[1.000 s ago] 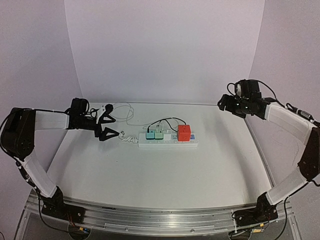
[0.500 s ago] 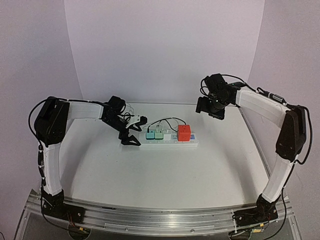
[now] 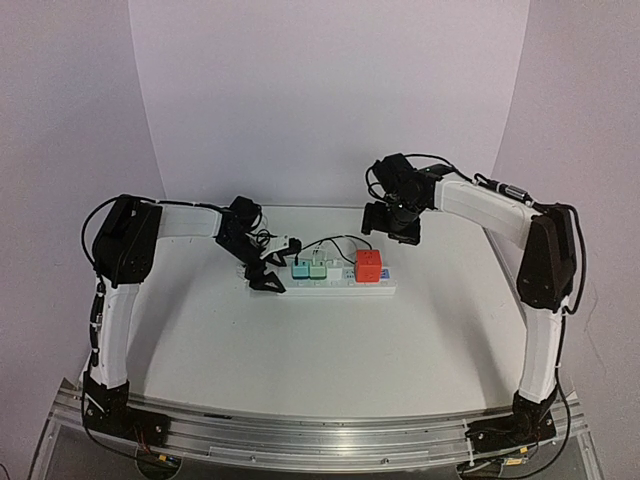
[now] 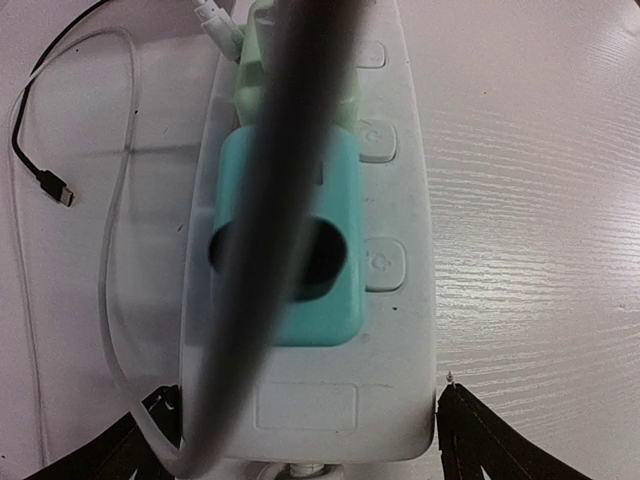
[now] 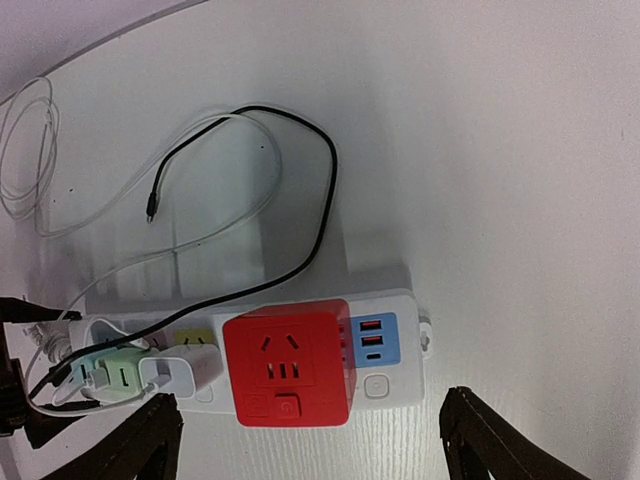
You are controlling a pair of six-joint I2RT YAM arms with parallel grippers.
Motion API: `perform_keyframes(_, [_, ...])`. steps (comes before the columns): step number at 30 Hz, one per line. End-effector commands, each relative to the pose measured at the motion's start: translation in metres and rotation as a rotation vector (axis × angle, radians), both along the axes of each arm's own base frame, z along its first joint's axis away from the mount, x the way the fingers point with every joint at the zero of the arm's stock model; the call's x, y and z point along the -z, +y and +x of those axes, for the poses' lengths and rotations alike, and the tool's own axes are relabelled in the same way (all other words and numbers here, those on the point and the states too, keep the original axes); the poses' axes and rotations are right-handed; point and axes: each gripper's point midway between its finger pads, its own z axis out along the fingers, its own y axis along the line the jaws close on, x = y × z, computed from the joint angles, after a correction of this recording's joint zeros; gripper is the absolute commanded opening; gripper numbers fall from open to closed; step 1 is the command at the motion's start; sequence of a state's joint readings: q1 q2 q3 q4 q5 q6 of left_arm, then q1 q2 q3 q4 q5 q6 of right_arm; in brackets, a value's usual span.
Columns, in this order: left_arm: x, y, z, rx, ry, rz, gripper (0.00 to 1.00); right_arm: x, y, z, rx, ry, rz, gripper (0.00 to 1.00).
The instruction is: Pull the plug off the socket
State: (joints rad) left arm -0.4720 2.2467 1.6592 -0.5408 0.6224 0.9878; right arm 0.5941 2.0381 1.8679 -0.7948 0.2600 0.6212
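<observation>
The socket (image 3: 335, 287) is a long white power strip lying mid-table. It carries a red cube plug (image 3: 368, 266), a light green plug (image 3: 318, 269) and a teal plug (image 3: 299, 270). My left gripper (image 3: 275, 265) is open, its fingertips on either side of the socket's left end (image 4: 300, 400), close to the teal plug (image 4: 290, 240). My right gripper (image 3: 392, 228) is open and hovers above and behind the red cube plug (image 5: 290, 365). In the right wrist view the gripper (image 5: 305, 450) holds nothing.
A black cable (image 5: 310, 215) and thin white cords (image 5: 40, 170) loop on the table behind the socket. A blurred black cable (image 4: 270, 200) crosses close in front of the left wrist camera. The white backdrop curves up behind.
My left gripper has moved a little right and now straddles the socket's left end. My right arm has swung left and down to above the red cube plug.
</observation>
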Motion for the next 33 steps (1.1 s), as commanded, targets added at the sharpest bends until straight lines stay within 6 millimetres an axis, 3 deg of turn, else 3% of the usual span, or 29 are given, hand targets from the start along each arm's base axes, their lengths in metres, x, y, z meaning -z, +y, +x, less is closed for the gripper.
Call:
perform_keyframes(1, [0.001,-0.007,0.006,0.013,-0.034,0.002,0.88,-0.01,0.021,0.007,-0.012,-0.016,0.039,0.87])
perform_keyframes(7, [0.005,-0.011,0.006,0.047,-0.052,-0.003,0.78,0.008,0.036,0.016,-0.024,-0.01,0.019,0.83])
perform_keyframes(15, [0.009,-0.012,-0.002,0.107,-0.051,-0.018,0.64,0.034,0.033,0.016,-0.025,0.014,-0.048,0.81])
perform_keyframes(20, [0.013,-0.01,0.003,0.095,-0.054,0.003,0.47,0.05,0.028,0.012,-0.026,0.046,-0.085,0.83])
perform_keyframes(33, [0.015,-0.007,0.007,-0.027,0.031,0.031,0.0,0.061,0.024,-0.004,-0.03,0.125,-0.106,0.87])
